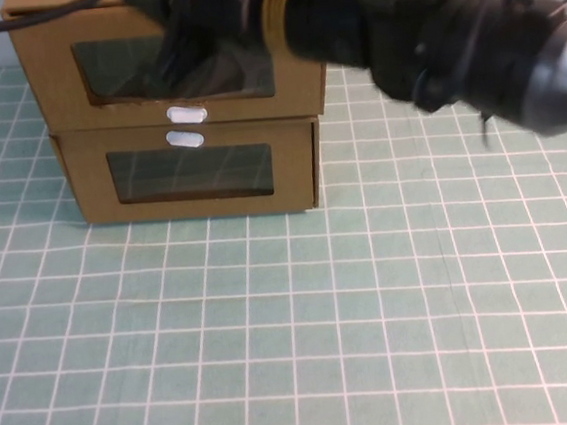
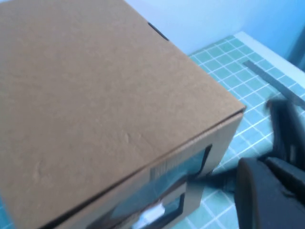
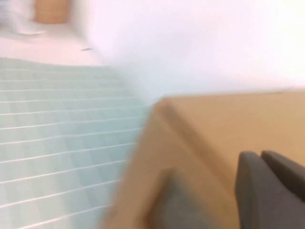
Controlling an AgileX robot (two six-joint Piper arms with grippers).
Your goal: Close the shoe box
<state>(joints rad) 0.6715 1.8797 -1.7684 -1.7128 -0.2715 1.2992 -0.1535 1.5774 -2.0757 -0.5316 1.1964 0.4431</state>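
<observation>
The shoe box (image 1: 51, 89) is the upper of two stacked brown cardboard boxes, with its white pull tab (image 1: 187, 113) below its clear window. My right arm (image 1: 417, 29) reaches in from the right, and my right gripper (image 1: 183, 56) hangs dark in front of that window. The right wrist view is blurred: the box's top (image 3: 224, 124) fills only its lower right, with the right gripper (image 3: 269, 191) close over it. In the left wrist view, the box's flat top (image 2: 95, 95) lies just below my left gripper (image 2: 267, 195), near the front corner.
The twin box (image 1: 85, 186) underneath has its white tab (image 1: 184, 138) above its window. Both stand at the back left of a green mat with a white grid (image 1: 355, 326). A black cable (image 1: 4, 23) runs along the top left.
</observation>
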